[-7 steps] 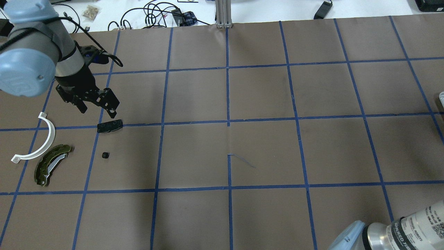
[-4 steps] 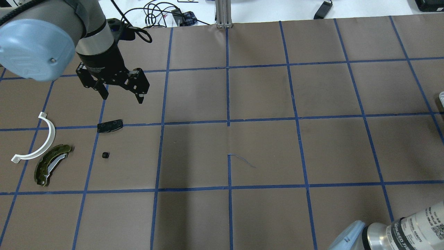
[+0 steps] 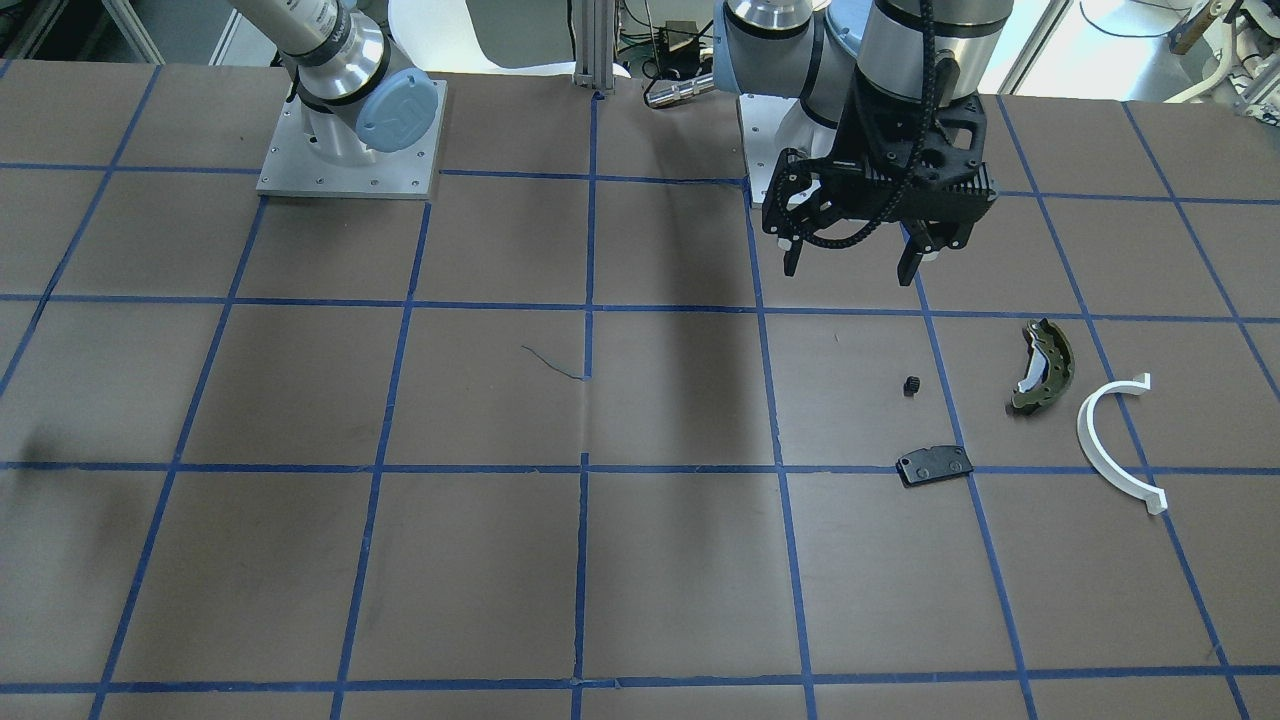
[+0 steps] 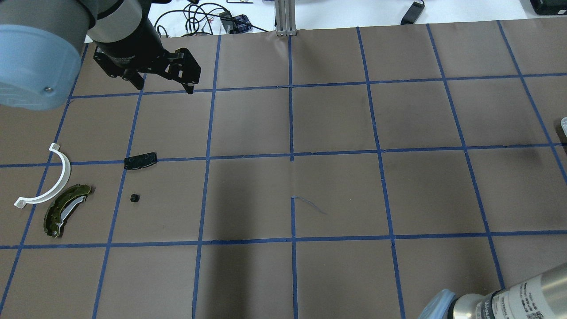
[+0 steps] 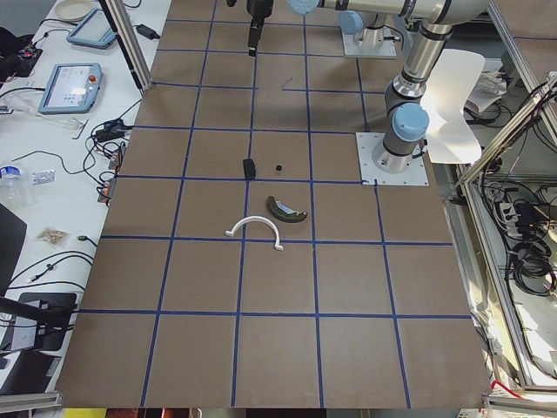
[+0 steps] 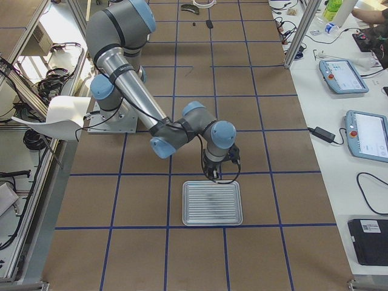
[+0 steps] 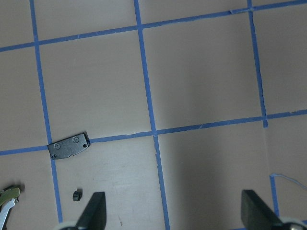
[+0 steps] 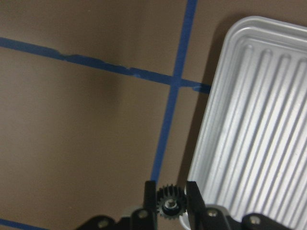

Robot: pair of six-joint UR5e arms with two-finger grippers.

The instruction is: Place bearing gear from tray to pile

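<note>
Right claw [image 8: 171,188], clamped on the gear [image 8: 171,203] by the tray [image 8: 254,120], has the pile [image 4: 57,212] far off at the counter's [image 8: 72,134] left end.

Silver arms [image 3: 318,35], pale-blue caps [image 3: 397,110], black tools [image 3: 848,271]

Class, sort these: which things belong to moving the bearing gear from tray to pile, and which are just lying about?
Job: bearing gear, tray, black pad, olive shoe, white half-ring, small black part.
Lying about: teach pendants, cables.
</note>
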